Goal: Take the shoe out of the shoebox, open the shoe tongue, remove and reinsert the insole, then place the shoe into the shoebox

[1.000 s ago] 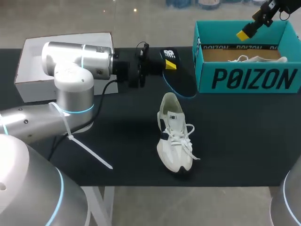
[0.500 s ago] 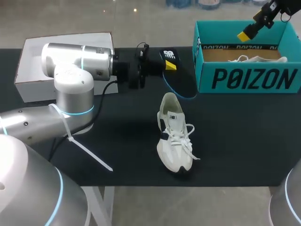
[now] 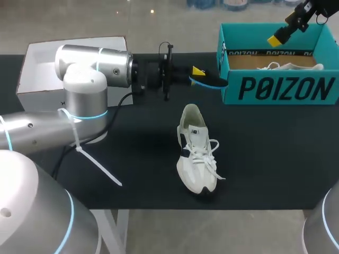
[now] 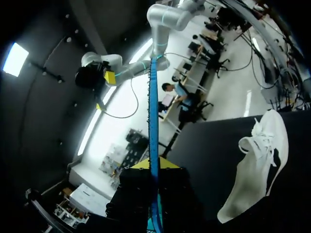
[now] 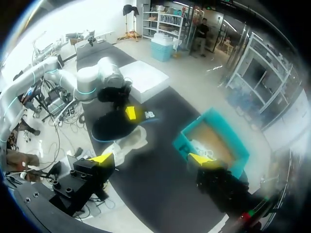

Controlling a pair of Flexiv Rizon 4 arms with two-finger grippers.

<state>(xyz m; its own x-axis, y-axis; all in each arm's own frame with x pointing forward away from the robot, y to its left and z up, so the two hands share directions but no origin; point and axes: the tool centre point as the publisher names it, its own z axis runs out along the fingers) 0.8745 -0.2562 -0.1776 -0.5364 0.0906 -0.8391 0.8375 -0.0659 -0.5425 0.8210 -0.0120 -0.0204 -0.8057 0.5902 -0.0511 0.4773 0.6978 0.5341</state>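
Nearest on the black table (image 3: 132,159) lies the white shoe (image 3: 197,153), resting on its sole with the toe toward the near edge, the open heel toward the back and the laces loose; nothing touches it. Just behind its heel my left pincer (image 3: 197,73) comes in from the left, clamped on the insole (image 3: 211,81), which is dark with a blue edge. In the left wrist view it stands edge-on, a thin blue line pinched between both yellow tips. It hangs above the table, its free end close by the near left corner of the teal shoebox (image 3: 275,90). The shoebox stands open at the back right with a second shoe (image 3: 290,66) inside. At the back left sits a white box (image 3: 37,58). Farthest off, my right pincer (image 5: 151,158) hangs high above the shoebox, fingers spread wide and empty.
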